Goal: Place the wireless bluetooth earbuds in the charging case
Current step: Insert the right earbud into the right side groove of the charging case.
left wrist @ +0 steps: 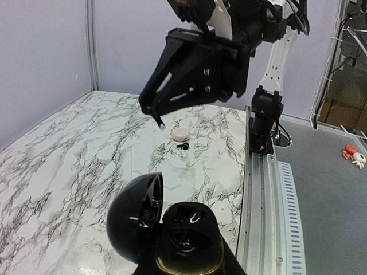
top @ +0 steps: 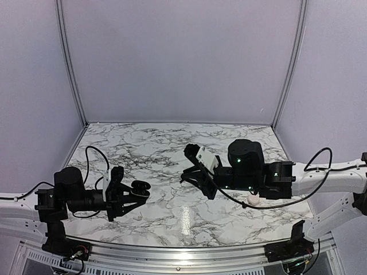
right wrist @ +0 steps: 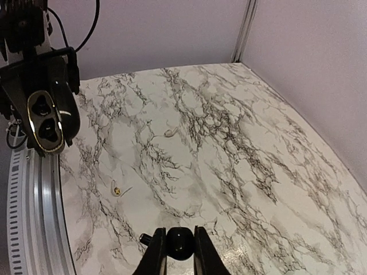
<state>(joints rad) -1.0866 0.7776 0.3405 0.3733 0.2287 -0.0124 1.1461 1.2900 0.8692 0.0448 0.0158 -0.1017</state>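
My left gripper is shut on a black clamshell charging case, held up with its lid swung open to the left. The case has a gold rim and two wells that look empty; it also shows in the right wrist view. My right gripper is shut on a small round black earbud, above the table's middle. A second black earbud lies on the table beside a cream-white pebble-shaped piece, which sits under the right arm.
A marble tabletop with pale walls on three sides. A small translucent ear tip and a tiny gold-centred piece lie on it. A metal rail runs along the near edge. A red and white item lies beyond the rail.
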